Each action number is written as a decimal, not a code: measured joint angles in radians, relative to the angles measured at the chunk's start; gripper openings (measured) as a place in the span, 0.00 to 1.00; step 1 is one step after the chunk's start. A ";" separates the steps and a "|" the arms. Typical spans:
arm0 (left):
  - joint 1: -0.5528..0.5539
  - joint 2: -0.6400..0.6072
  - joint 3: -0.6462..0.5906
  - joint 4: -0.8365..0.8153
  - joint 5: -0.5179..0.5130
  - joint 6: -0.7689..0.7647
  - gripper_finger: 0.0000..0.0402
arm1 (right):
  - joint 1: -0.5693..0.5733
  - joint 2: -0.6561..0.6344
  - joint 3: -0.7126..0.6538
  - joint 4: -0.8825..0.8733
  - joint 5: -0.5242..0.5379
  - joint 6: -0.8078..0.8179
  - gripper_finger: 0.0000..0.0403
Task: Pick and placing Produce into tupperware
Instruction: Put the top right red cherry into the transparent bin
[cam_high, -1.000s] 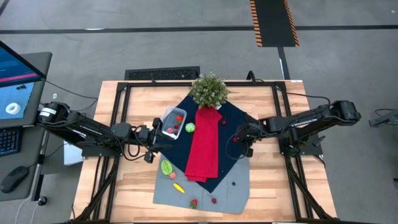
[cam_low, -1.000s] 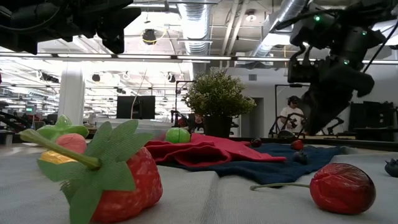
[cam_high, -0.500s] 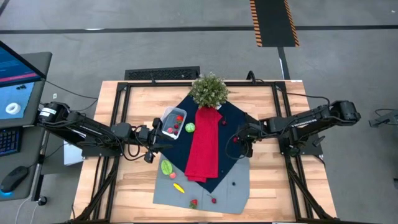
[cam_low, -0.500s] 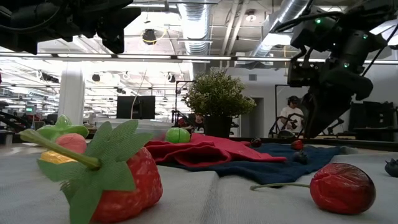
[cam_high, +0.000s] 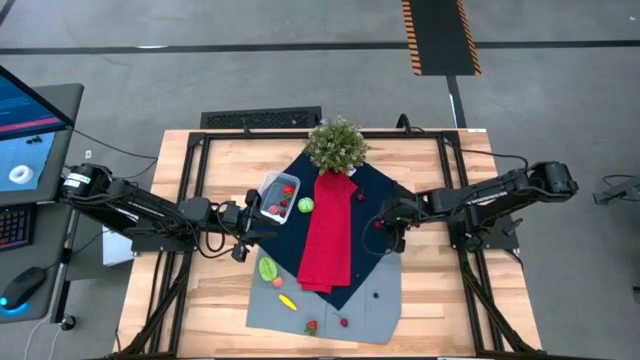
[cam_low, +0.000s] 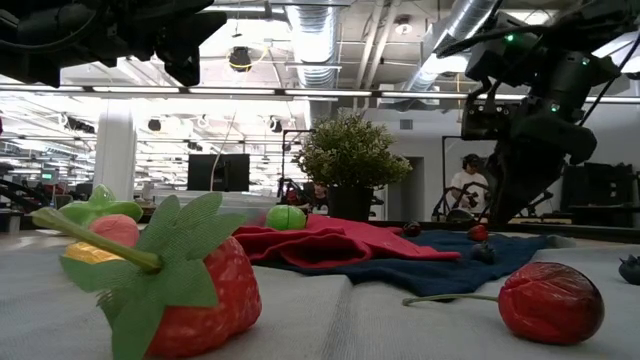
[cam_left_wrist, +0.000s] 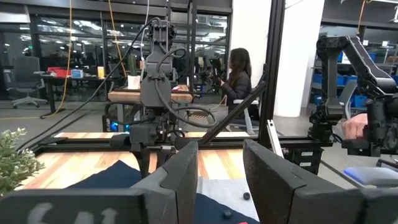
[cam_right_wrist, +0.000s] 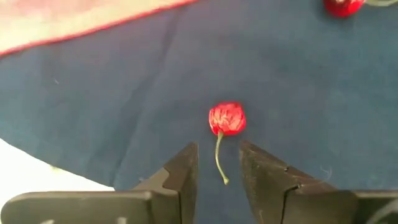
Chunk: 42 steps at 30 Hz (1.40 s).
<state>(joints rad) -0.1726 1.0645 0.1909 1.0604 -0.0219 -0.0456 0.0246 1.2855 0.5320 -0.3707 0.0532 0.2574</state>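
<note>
My right gripper (cam_right_wrist: 216, 163) hovers open over the dark blue cloth, pointing down, with a red cherry (cam_right_wrist: 227, 118) just ahead of its fingertips and the stem running into the gap; in the low view the cherry (cam_low: 479, 232) lies on the cloth. Another cherry (cam_right_wrist: 341, 6) lies farther off. The clear tupperware (cam_high: 279, 196) sits on the blue cloth with red pieces inside. A green round fruit (cam_high: 305, 205) rests beside it. A green leafy piece (cam_high: 267, 268), pink piece (cam_high: 277, 282), yellow piece (cam_high: 288, 301), strawberry (cam_high: 311, 326) and cherry (cam_high: 343, 321) lie on the grey mat. My left gripper (cam_high: 245, 232) waits open, left of the cloths.
A red cloth strip (cam_high: 328, 230) runs down the middle of the blue cloth. The potted plant (cam_high: 336, 143) stands at the cloth's far end. Bare wood (cam_high: 440, 290) lies to the right and near side. A person (cam_left_wrist: 236, 74) sits in the room beyond.
My right arm's wrist has shifted and tipped a little above the cherry, seen in the low view. The produce and the tupperware have stayed where they were.
</note>
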 joint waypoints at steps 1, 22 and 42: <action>0.000 0.000 0.000 0.000 0.000 0.000 0.29 | 0.000 0.007 0.000 0.002 0.000 0.000 0.35; 0.000 0.000 0.000 0.004 0.000 -0.003 0.29 | -0.007 0.104 0.001 0.047 0.000 -0.039 0.13; 0.000 0.000 0.000 0.001 0.000 -0.002 0.29 | -0.008 0.077 0.000 0.009 -0.053 -0.026 0.23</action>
<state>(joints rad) -0.1725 1.0642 0.1909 1.0618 -0.0216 -0.0479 0.0170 1.3621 0.5320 -0.3618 0.0007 0.2310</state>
